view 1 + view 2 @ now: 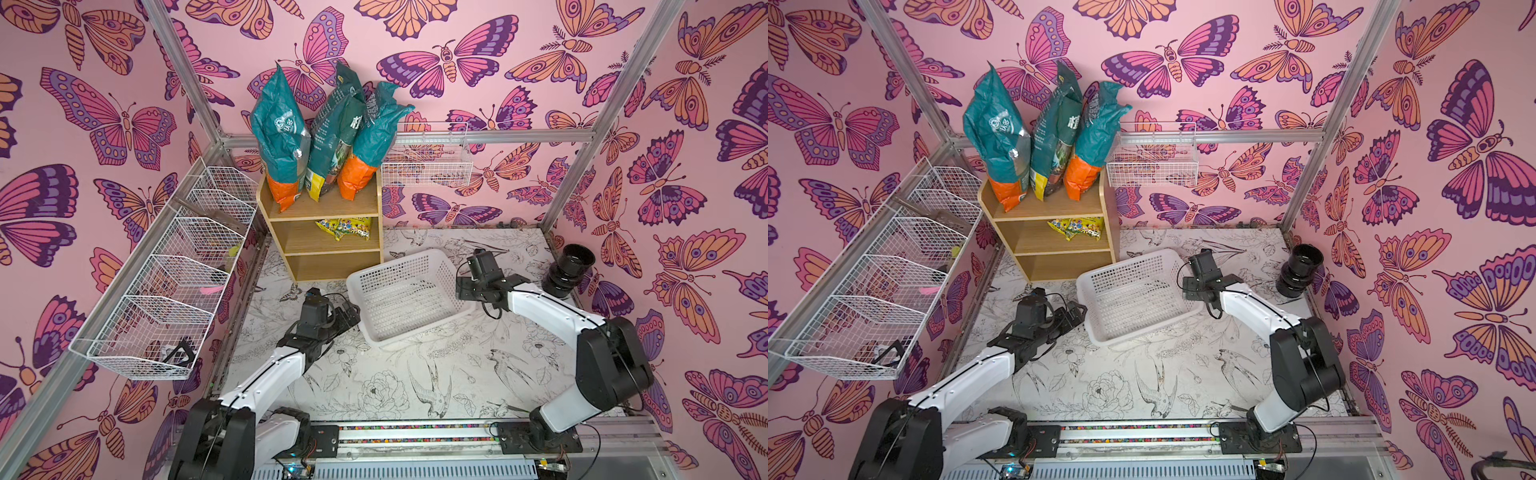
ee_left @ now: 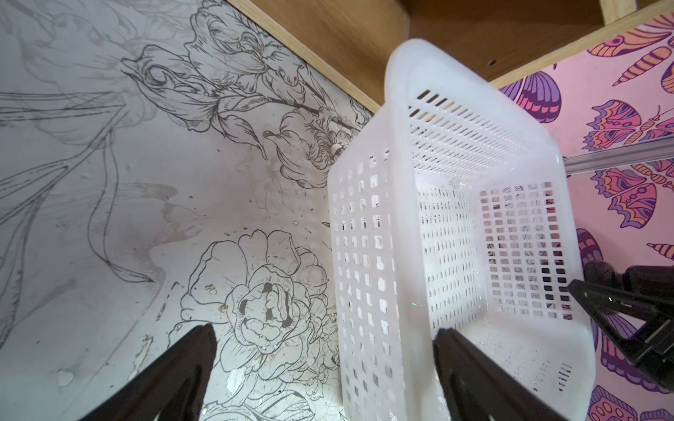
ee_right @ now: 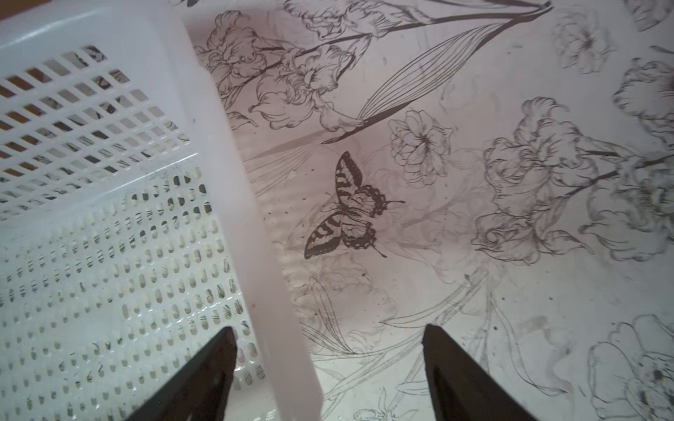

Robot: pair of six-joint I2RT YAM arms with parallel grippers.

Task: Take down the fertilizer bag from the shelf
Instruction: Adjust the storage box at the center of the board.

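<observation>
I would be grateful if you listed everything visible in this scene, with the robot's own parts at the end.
fertilizer bags: three, teal with orange or yellow bases, upright on the shelf's top tier
shelf: one, light wood, back left corner of the table
yellow packet: one, on the middle tier
plastic basket: one, white, perforated, on the table between the arms
wire baskets: six, white, five along the left wall, one on the back wall
pots: black stack, by the right wall, count unclear
table: one, white with a floral print
left tool: open, astride the basket wall
right tool: open, astride the basket rim
</observation>
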